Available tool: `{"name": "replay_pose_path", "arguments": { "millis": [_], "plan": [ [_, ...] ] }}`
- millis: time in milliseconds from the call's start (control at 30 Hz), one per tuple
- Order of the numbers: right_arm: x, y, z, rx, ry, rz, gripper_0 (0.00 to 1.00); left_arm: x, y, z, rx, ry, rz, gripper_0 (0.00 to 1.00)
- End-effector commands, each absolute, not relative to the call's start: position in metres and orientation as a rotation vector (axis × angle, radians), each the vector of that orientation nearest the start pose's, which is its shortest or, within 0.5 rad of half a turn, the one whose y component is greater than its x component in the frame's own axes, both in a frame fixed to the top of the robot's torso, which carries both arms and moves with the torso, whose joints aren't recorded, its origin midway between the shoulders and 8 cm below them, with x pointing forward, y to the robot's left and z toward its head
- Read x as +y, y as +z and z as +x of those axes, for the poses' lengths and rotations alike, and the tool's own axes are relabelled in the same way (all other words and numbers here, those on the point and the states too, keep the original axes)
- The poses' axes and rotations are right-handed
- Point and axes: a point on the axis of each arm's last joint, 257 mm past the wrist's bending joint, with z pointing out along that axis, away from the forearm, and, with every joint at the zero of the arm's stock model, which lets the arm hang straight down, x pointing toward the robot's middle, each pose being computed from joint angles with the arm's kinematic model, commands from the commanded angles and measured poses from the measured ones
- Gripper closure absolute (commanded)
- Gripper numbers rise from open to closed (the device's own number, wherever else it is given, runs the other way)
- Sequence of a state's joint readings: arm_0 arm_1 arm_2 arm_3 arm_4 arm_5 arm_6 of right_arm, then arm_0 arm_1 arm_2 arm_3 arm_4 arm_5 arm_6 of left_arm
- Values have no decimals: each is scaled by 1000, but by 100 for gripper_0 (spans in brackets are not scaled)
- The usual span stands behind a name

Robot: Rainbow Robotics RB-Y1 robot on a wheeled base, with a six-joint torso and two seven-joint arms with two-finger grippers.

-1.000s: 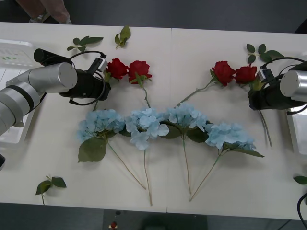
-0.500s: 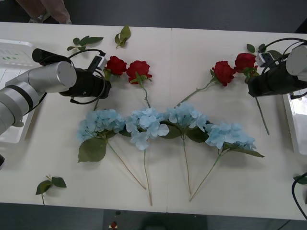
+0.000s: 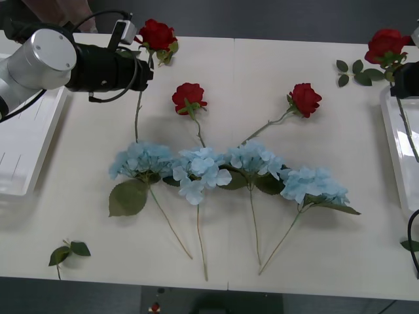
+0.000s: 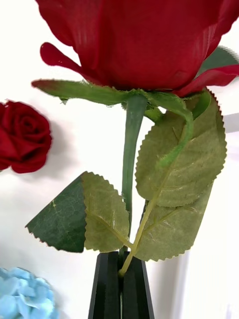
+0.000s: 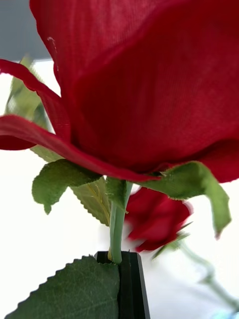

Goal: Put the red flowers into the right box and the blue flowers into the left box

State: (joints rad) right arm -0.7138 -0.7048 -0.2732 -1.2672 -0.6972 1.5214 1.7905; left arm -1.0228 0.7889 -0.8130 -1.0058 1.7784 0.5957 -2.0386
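Front view showed two red flowers newly lifted off the worktop [image 3: 275,59]: the left rose [image 3: 156,33] now hung from the left jaws [image 3: 145,60], shut on its stem just below the head, and the right rose [image 3: 386,44] rose likewise in the right jaws [image 3: 397,84], clamped on its stem beside the right box [image 3: 393,140]. Two roses [image 3: 188,97] and the blue flowers [image 3: 200,169] lay below, all but the leftmost blue one unmoved. Both lifted roses probably headed for the right box; the left box [image 3: 26,140] waited.
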Motion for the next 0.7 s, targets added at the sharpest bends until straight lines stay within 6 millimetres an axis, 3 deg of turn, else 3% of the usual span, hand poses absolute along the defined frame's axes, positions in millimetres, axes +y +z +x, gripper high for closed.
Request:
{"name": "replay_pose_path", "arguments": {
  "millis": [33,200,333,533,700],
  "plan": [
    [-451,-91,565,2389,-6,-195,100,121,-46,660,1888,-575,569,100],
    [-486,-90,550,2377,-51,-190,100,105,7,647,1768,-621,589,100],
    [-516,-99,531,2401,-81,-133,100,110,49,636,1703,-646,587,100],
    [-562,-110,501,2441,-155,-47,100,111,87,623,1655,-740,541,100],
    [-591,-128,486,2450,-197,21,100,109,113,626,1587,-808,448,100]
  ]
}}
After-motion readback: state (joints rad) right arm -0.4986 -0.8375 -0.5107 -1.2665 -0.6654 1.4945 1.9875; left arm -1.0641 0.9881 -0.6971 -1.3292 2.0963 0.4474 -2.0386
